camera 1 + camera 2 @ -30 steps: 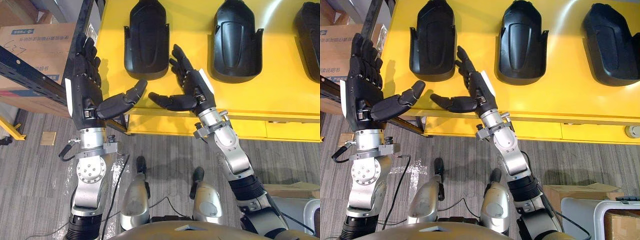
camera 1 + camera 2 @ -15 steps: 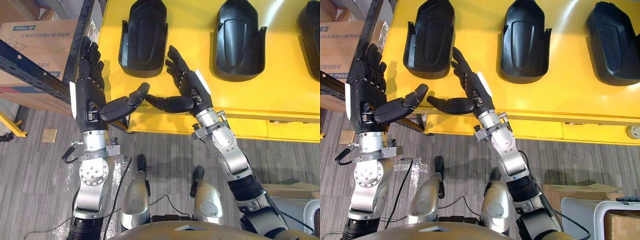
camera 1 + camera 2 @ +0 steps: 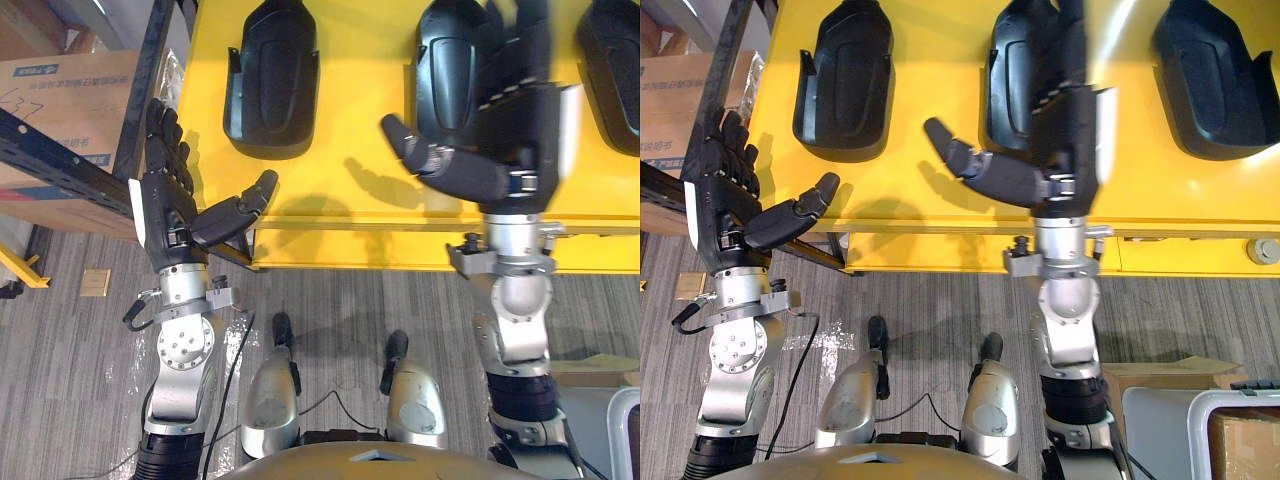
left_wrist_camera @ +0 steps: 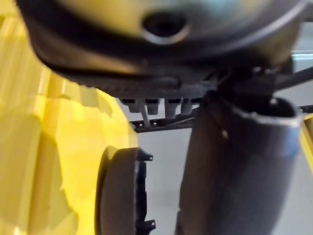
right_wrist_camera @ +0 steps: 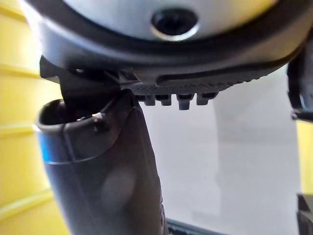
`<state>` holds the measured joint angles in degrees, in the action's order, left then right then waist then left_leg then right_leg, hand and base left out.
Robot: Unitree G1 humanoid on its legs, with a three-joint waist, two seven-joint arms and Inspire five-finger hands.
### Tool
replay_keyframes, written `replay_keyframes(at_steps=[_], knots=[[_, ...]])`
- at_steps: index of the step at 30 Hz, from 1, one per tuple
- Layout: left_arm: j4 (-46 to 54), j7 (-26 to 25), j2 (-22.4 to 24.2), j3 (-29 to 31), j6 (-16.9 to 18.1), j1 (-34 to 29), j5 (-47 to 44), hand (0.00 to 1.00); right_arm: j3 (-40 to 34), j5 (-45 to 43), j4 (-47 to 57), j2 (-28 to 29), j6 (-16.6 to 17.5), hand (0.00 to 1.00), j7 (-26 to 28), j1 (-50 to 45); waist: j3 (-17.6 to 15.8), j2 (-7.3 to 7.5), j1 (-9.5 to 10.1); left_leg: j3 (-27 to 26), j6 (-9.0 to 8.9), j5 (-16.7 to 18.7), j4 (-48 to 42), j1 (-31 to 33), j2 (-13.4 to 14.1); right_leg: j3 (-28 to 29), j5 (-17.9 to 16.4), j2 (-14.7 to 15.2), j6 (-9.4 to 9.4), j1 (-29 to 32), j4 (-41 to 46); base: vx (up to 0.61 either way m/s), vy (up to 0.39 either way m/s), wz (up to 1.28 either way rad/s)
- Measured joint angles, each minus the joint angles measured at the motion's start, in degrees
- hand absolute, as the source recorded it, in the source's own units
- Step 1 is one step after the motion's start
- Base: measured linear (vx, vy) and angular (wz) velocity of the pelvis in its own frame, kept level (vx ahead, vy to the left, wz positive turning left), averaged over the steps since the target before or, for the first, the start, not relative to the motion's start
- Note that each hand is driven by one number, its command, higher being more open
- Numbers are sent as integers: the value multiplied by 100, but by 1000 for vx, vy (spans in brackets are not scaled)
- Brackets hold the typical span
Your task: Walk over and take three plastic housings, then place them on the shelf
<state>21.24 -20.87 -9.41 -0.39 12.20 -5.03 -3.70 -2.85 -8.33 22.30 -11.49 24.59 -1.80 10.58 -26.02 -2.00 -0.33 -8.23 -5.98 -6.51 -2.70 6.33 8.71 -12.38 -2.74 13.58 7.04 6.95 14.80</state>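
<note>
Three black plastic housings lie in a row on the yellow table: the left housing, the middle housing and the right housing. My right hand is raised over the middle housing, fingers straight, thumb out to the left, holding nothing. My left hand hangs open off the table's front left corner, thumb pointing at the table edge, well short of the left housing. In the left wrist view a housing shows edge-on past the thumb.
A dark shelf rack post runs along the left, with a cardboard box behind it. Another box in a grey bin sits on the floor at the lower right. Grey carpet lies below the table's front edge.
My right hand has risen and swung right, from beside the left housing to over the middle one. My left hand has drawn slightly left and down. Both hands stay open.
</note>
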Motion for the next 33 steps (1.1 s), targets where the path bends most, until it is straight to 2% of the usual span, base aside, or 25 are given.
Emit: replay_keyframes(at_steps=[5,8,11,13,14,15,16,18,21,22,23,27,30,33], knots=[[-67,57,0,14,65,-12,-25,100,-369,13,96,13,-7,100,-183,-790,1,10,-32,-157,-28,90,-9,-101,33,153,28,-51,37,-19,-97,17,-1,-18],[71,498,1,10,356,-284,-25,100,-481,121,96,95,-53,100,-349,-1339,12,23,-138,-182,-37,91,127,-250,42,141,69,-81,92,-165,-219,58,-6,-3],[387,1269,-1,-99,896,-706,-147,100,-573,122,98,166,-52,100,-408,-1779,244,28,-152,-261,-45,94,345,-493,33,134,69,-100,100,-374,-413,82,8,-5],[750,2351,-38,-296,1326,-792,-780,100,-566,132,97,326,-53,100,-601,-2012,616,58,-146,-277,-55,93,461,-537,26,110,71,-110,104,-410,-517,118,7,3],[835,2660,-56,-377,1380,-787,-969,100,-558,141,96,348,-55,100,-648,-2033,694,55,-140,-294,-59,90,508,-582,21,125,71,-110,104,-428,-533,123,12,-6],[965,3237,-88,-570,1428,-766,-1246,100,-554,284,81,350,-57,100,-775,-2053,822,51,-141,-323,-59,91,577,-703,5,147,82,-110,122,-544,-619,61,9,-9],[1005,3495,-109,-662,1430,-766,-1292,100,-554,385,61,348,-58,100,-844,-2053,894,50,-144,-358,-59,91,626,-771,1,161,83,-110,125,-587,-648,74,20,-15],[1002,4318,-292,-1124,1293,-636,-1454,100,-554,591,-48,348,-59,100,-1084,-2064,1186,37,-177,-441,-68,98,742,-951,-9,186,101,-117,153,-738,-780,51,18,-14],[831,5062,-514,-1684,874,-559,-1652,100,-559,831,-350,346,-229,100,-1428,-2060,1350,20,-290,-618,-89,146,753,-1110,2,352,122,-143,182,-799,-836,5,11,-26],[731,5136,-518,-1779,815,-558,-1653,100,-565,872,-405,347,-273,100,-1472,-2103,1390,3,-320,-658,-89,152,755,-1118,4,393,137,-149,196,-798,-860,-20,18,-48],[482,5240,-537,-1949,598,-564,-1662,100,-593,858,-487,346,-371,100,-1537,-2250,1433,-42,-344,-850,-112,190,772,-1198,22,553,195,-189,193,-788,-950,-31,21,-56],[-119,5238,-645,-2185,259,-575,-1694,100,-700,771,-714,344,-522,100,-1522,-2664,1580,-121,-567,-1324,-163,275,775,-1296,93,996,373,-321,194,-673,-1200,-13,10,-62],[-635,5171,-705,-2559,117,-545,-1765,100,-916,517,-1230,336,-559,100,-1470,-2992,1673,-118,-810,-1636,-225,334,773,-1385,163,1287,497,-433,193,-582,-1298,41,-9,-50],[-1148,5043,-791,-3072,-100,-376,-1614,100,-1017,322,-2066,306,-571,100,-1449,-3209,1770,-103,-940,-1779,-282,384,774,-1485,224,1413,501,-514,193,-587,-1301,47,-18,-29]])
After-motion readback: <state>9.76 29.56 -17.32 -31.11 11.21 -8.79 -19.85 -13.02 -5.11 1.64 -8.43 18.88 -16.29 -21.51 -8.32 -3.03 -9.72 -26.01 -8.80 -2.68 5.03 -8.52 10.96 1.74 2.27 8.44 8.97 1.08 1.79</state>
